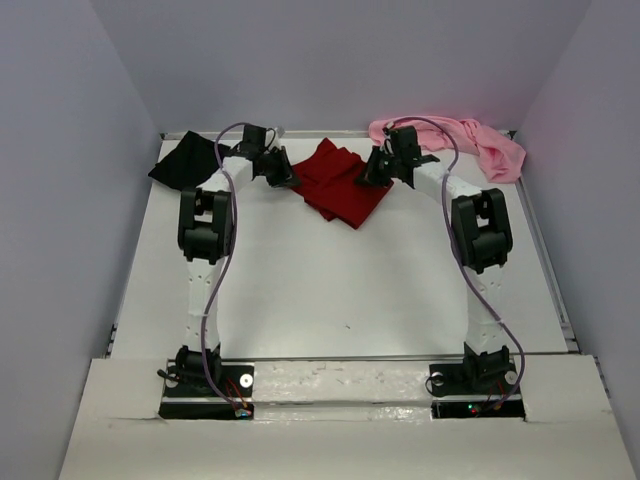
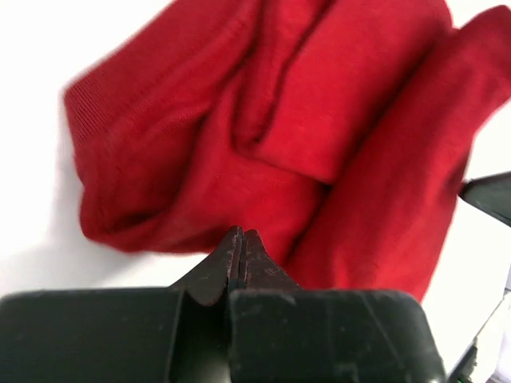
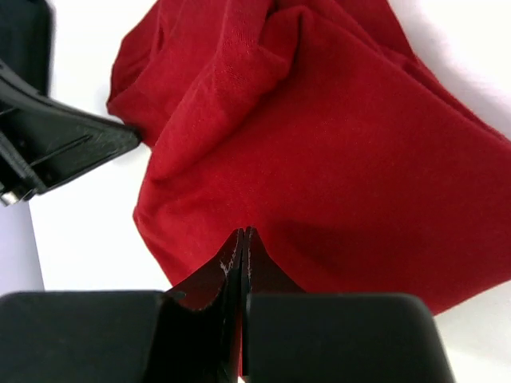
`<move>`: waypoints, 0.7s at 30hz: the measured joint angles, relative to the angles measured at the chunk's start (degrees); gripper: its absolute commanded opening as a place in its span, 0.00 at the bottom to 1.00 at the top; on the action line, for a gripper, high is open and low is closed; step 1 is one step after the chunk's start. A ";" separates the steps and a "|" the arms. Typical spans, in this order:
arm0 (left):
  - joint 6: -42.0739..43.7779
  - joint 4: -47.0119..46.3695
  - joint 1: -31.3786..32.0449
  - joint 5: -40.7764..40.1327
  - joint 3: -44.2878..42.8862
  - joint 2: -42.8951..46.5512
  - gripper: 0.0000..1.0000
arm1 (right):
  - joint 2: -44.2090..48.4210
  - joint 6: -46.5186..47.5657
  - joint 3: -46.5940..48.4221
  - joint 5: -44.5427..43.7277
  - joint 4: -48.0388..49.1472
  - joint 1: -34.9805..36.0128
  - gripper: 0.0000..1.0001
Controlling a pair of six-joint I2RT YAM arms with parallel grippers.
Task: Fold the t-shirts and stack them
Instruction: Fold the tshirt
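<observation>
White tabletop (image 1: 300,290), matte and smooth, sits between pale grey walls (image 1: 330,60) that close it in on the left, back and right. Left claw (image 2: 239,243) is pressed fully together, its dark tapered tips meeting at the near hem of the red shirt (image 1: 340,185). Right claw (image 3: 243,243) is likewise squeezed flat, with its tips over the same cloth on the opposite side. Whether either has a fold of fabric caught between its tips cannot be told. The two claws face each other across the shirt, and each shows as a black wedge at the edge of the other's wrist view.

The red shirt is a soft, fine knit, bunched into thick overlapping folds with rounded ridges. From above it looks roughly diamond-shaped, and it lies at mid-width toward the far side of the tabletop. Nearer than it, a broad white stretch runs down to the near edge.

Black shirt (image 1: 185,160) lies crumpled in the far left corner, reaching the left edge. Pink shirt (image 1: 480,140) is heaped along the back wall at the far right corner. One end droops toward the right side, where a thin raised rail (image 1: 548,270) lines the edge.
</observation>
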State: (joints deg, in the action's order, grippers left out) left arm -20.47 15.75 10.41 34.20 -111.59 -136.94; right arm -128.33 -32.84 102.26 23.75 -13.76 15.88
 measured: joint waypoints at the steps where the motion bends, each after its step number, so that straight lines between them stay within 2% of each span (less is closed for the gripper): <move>1: 0.15 0.22 0.00 -0.20 -0.61 -0.81 0.00 | -0.22 0.00 0.02 0.02 -0.17 0.20 0.00; 10: 1.22 2.75 0.00 -0.98 -7.96 -5.99 0.00 | -2.16 0.96 0.87 -1.42 -1.11 0.35 0.00; 21: 2.84 4.35 0.00 -2.40 -11.34 -6.03 0.00 | -9.35 3.69 9.60 -6.38 -9.18 0.98 0.00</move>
State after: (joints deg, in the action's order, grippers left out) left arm -17.63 20.10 10.41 31.79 -122.93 -142.98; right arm -137.69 -29.15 111.85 17.37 -22.94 16.86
